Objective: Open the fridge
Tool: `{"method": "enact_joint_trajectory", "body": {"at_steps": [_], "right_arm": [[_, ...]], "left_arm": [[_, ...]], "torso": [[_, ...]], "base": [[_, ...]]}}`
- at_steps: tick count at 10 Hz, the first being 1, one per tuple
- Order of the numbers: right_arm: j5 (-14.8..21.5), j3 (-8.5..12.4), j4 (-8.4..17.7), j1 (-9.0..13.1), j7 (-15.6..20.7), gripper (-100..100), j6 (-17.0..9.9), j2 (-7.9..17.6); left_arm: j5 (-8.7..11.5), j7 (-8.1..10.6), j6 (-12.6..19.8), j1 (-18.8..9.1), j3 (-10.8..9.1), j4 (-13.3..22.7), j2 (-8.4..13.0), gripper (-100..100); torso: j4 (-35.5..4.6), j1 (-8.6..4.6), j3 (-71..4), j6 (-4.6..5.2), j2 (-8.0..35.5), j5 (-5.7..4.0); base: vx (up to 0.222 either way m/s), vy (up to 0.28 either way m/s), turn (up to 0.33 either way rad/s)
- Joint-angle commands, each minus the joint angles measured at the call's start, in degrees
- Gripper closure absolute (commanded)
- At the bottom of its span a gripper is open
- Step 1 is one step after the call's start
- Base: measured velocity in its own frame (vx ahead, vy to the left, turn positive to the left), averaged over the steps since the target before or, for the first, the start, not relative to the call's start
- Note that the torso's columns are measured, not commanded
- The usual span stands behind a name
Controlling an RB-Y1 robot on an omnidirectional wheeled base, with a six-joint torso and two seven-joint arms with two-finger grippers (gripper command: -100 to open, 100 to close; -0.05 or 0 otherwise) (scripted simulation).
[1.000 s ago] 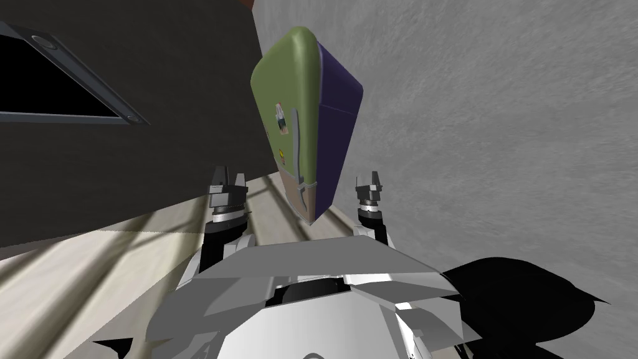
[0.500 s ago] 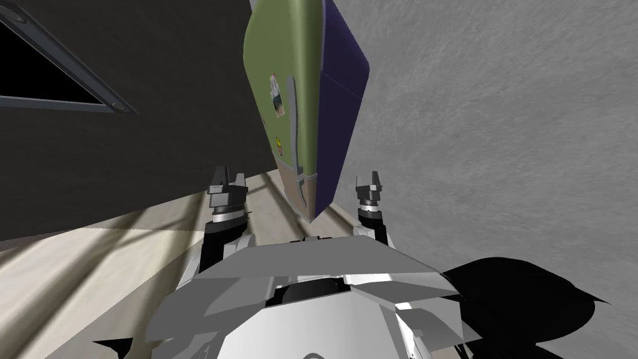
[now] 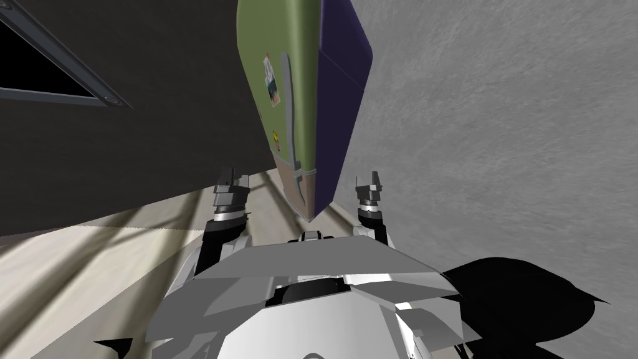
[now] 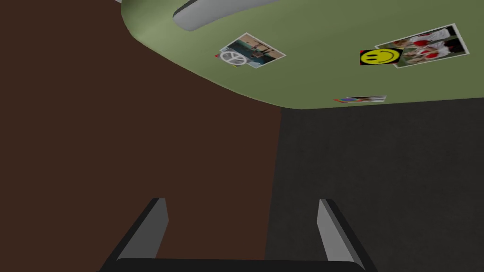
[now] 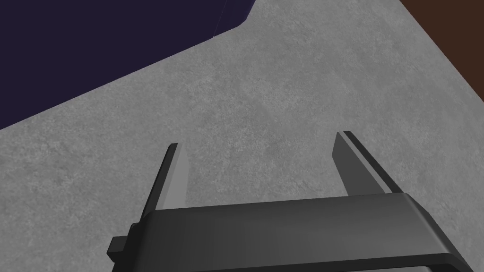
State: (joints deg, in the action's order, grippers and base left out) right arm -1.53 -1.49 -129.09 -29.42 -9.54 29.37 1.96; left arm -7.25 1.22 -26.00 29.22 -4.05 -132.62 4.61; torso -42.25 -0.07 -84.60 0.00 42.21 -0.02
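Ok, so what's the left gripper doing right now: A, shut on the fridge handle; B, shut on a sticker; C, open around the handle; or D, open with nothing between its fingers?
D: in the left wrist view the left gripper has its fingers standing wide apart with nothing between them, and the grey handle on the green fridge door lies ahead of them, untouched.

Closed green-fronted fridge, purple side, grey handle, stickered.

Fridge olive-green front w/ navy side; yellow smiley sticker; mottled grey wall
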Motion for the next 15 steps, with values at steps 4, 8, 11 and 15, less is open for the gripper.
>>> {"method": "enact_joint_trajectory", "body": {"at_steps": [4, 8, 11, 15], "right_arm": [[0.0, 0.0, 0.0, 0.0, 0.0, 0, 0.0, 0.0], [0.0, 0.0, 0.0, 0.0, 0.0, 0, 0.0, 0.0], [0.0, 0.0, 0.0, 0.0, 0.0, 0, 0.0, 0.0], [0.0, 0.0, 0.0, 0.0, 0.0, 0, 0.0, 0.0]], "left_arm": [[-1.4, -2.06, 6.8, -1.0, -2.15, 4.4, 3.8, -100], [-2.1, -3.21, 10.6, -1.7, -3.38, 7.0, 3.2, -100], [-3.0, -4.44, 14.6, -2.3, -4.70, 9.8, 2.4, -100], [-3.7, -5.52, 18.2, -2.9, -5.86, 12.2, 2.6, -100]], "torso": [[0.0, -0.03, 0.0, 0.00, 0.0, 0.00], [-0.1, 0.30, 0.1, 0.00, 0.2, 0.09], [0.0, -0.07, 0.0, 0.00, 0.0, -0.03], [-0.1, 0.25, 0.1, 0.00, 0.2, 0.07]], "base": [[0.088, -0.155, 0.048], [0.073, -0.126, 0.033], [0.085, -0.164, 0.049], [0.062, -0.131, 0.031]]}}
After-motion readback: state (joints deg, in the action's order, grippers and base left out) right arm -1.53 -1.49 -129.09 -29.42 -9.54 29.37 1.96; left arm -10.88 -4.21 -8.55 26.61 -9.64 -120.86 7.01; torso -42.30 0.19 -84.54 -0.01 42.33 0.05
